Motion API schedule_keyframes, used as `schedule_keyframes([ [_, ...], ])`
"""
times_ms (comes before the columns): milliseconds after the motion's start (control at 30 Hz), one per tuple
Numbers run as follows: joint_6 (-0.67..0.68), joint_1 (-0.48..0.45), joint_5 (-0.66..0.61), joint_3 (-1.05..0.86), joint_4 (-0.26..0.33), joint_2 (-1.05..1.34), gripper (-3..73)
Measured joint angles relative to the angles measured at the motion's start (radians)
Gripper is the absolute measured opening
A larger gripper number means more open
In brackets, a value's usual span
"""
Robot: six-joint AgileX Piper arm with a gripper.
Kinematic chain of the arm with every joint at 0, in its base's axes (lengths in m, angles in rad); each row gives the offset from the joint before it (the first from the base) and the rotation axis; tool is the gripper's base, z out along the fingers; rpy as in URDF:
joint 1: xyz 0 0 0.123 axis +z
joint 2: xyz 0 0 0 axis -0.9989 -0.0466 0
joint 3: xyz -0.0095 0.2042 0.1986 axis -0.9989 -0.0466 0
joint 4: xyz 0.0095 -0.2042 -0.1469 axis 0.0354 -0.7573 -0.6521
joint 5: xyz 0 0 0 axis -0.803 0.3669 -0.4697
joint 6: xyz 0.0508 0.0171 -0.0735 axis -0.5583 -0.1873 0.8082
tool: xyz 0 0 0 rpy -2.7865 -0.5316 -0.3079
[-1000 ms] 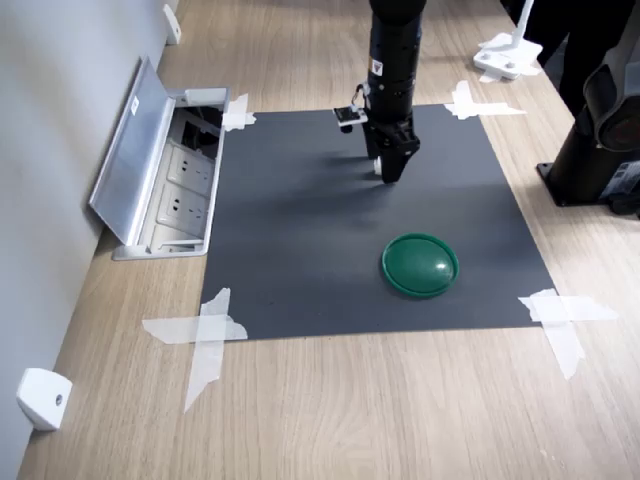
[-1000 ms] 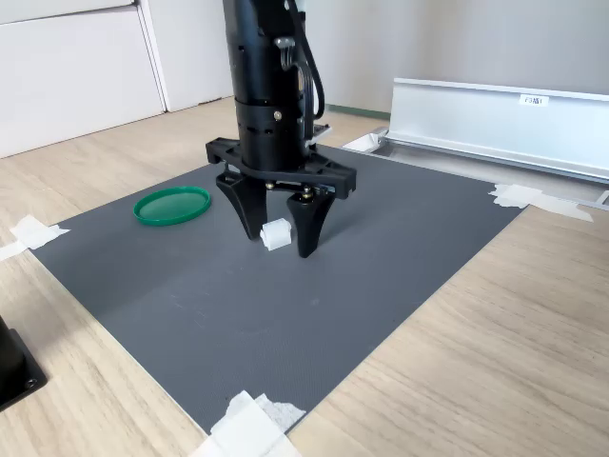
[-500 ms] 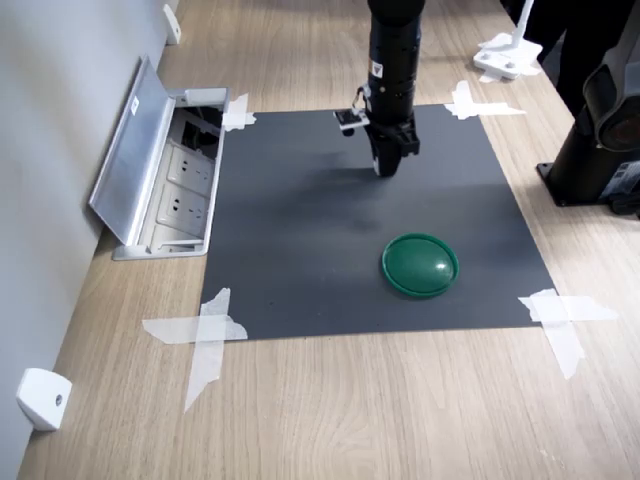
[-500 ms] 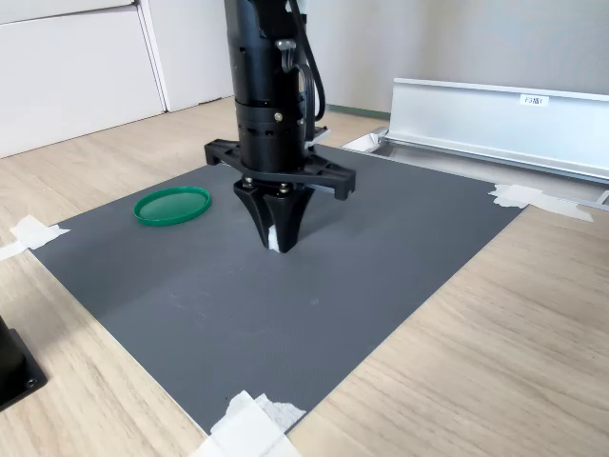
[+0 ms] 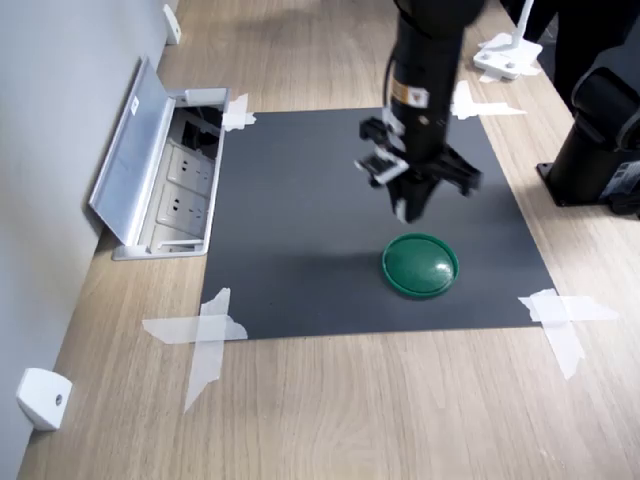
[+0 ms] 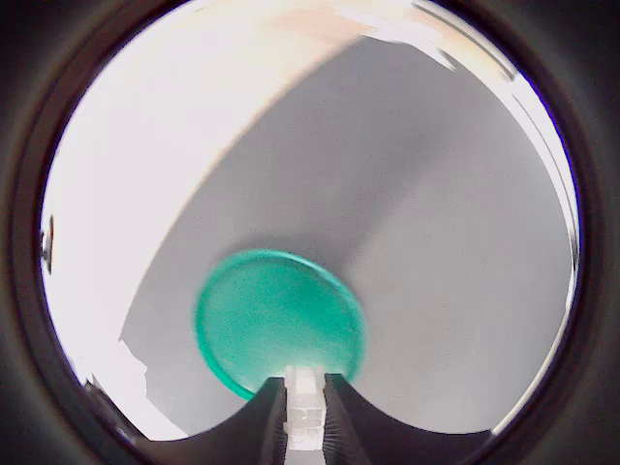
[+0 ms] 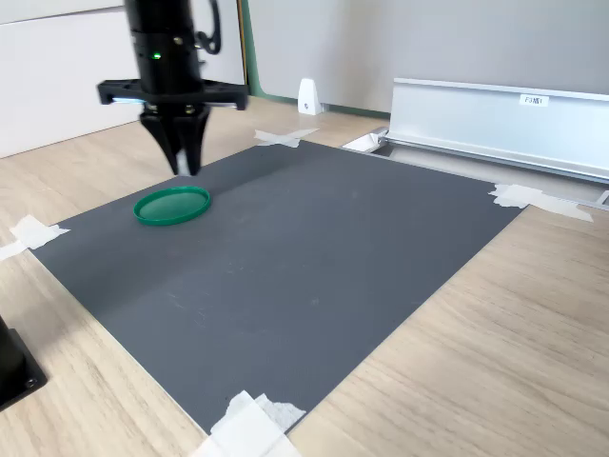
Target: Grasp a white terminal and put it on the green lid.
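The green lid [image 5: 420, 265] lies flat on the dark grey mat [image 5: 300, 220], near the first exterior view's right edge of the mat. My gripper [image 5: 410, 208] hangs above the mat just behind the lid, shut on the white terminal [image 5: 400, 209]. In the wrist view the terminal [image 6: 305, 402] sits pinched between the two dark fingers [image 6: 344, 431], with the lid [image 6: 276, 320] right beyond the tips. The second exterior view shows my gripper [image 7: 181, 164] a little above the lid [image 7: 172, 205]; the terminal is barely visible there.
An open floor socket box with a raised metal flap [image 5: 135, 150] borders the mat; the flap [image 7: 500, 124] stands behind it in the second exterior view. White tape [image 5: 205, 335] holds the mat's corners. A black base [image 5: 595, 160] and a white wedge piece [image 5: 40, 398] stand off the mat.
The open gripper closed on the white terminal on the mat, lifted it and carried it across the mat to just beside the green lid.
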Motion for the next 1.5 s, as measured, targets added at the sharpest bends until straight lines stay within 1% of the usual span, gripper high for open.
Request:
schedule_keyframes([
  [67, -0.008, 0.044, 0.01, 0.0, -0.001, -0.006, 9.0],
  [133, -0.024, 0.065, 0.022, 0.0, -0.011, -0.022, 9.0],
  [200, -0.042, 0.071, 0.032, 0.0, -0.023, -0.049, 9.0],
  [367, -0.037, 0.07, 0.042, 0.0, -0.031, -0.102, 9.0],
  [467, -0.022, 0.072, 0.052, 0.0, -0.039, -0.114, 11.6],
  [500, -0.02, 0.072, 0.054, 0.0, -0.04, -0.117, 13.5],
  [567, -0.016, 0.072, 0.058, 0.0, -0.042, -0.118, 20.2],
  [633, -0.014, 0.072, 0.061, 0.0, -0.042, -0.119, 29.9],
  [733, -0.013, 0.072, 0.069, 0.0, -0.044, -0.119, 49.9],
  [800, -0.013, 0.072, 0.072, 0.0, -0.046, -0.119, 61.2],
  [833, -0.014, 0.072, 0.073, 0.0, -0.048, -0.119, 65.7],
  [900, -0.018, 0.072, 0.077, 0.0, -0.049, -0.117, 70.2],
  [967, -0.02, 0.072, 0.088, 0.0, -0.049, -0.106, 71.1],
  [1033, -0.02, 0.072, 0.098, 0.0, -0.049, -0.078, 69.9],
  [1100, -0.02, 0.072, 0.115, 0.0, -0.049, -0.039, 64.6],
  [1200, -0.021, 0.072, 0.143, 0.0, -0.03, 0.018, 49.1],
  [1367, -0.043, 0.05, 0.155, 0.0, 0.034, 0.095, 11.9],
  [1400, -0.052, 0.037, 0.16, 0.0, 0.039, 0.114, 7.0],
  [1467, -0.07, 0.003, 0.183, -0.002, 0.042, 0.159, 2.3],
  [1500, -0.078, -0.016, 0.202, -0.006, 0.039, 0.185, 1.1],
])
